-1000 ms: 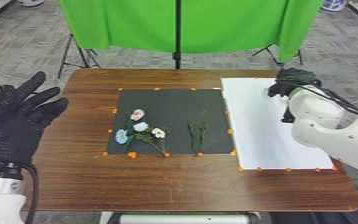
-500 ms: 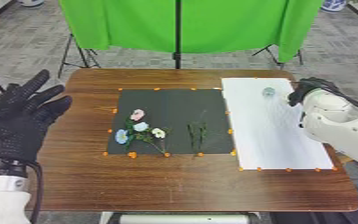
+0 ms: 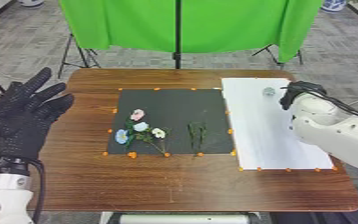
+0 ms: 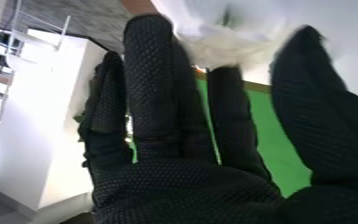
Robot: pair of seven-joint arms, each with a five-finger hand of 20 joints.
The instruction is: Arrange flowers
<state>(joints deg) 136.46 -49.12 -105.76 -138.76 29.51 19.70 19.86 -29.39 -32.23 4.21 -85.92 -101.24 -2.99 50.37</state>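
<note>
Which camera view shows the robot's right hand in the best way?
The right wrist view: there the right hand is large, with its thumb and straight fingers seen from close. The head view shows the same hand small, by the right edge of the white sheet, with its fingers hard to tell apart.

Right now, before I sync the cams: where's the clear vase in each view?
Head view: clear vase toward the far end of the white sheet, just left of the right hand.
Right wrist view: blurred, pale and see-through, just past the hand's fingertips.
Shared landmark: green cloth, past the table's far edge in one, between the fingers in the other.
</note>
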